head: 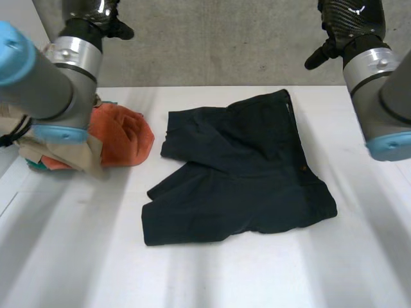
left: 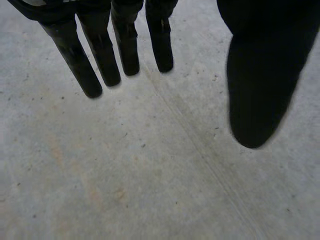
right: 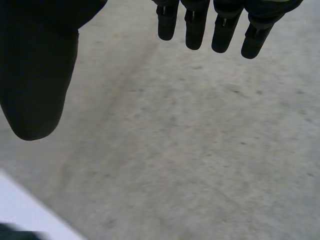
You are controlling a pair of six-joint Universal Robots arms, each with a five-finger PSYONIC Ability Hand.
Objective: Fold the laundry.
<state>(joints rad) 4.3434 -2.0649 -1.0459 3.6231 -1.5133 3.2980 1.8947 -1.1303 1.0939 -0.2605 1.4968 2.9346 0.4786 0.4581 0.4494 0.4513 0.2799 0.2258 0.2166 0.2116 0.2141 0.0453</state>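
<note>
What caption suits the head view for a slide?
Dark shorts lie rumpled on the white table beside an orange and beige clothes pile; left hand and right hand open, touching nothing.

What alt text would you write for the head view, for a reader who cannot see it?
Dark shorts lie spread but rumpled in the middle of a white table, with a heap of orange and beige clothes beside them, near the left arm. The left hand and right hand are raised in front of the grey wall, open, holding nothing.
</note>
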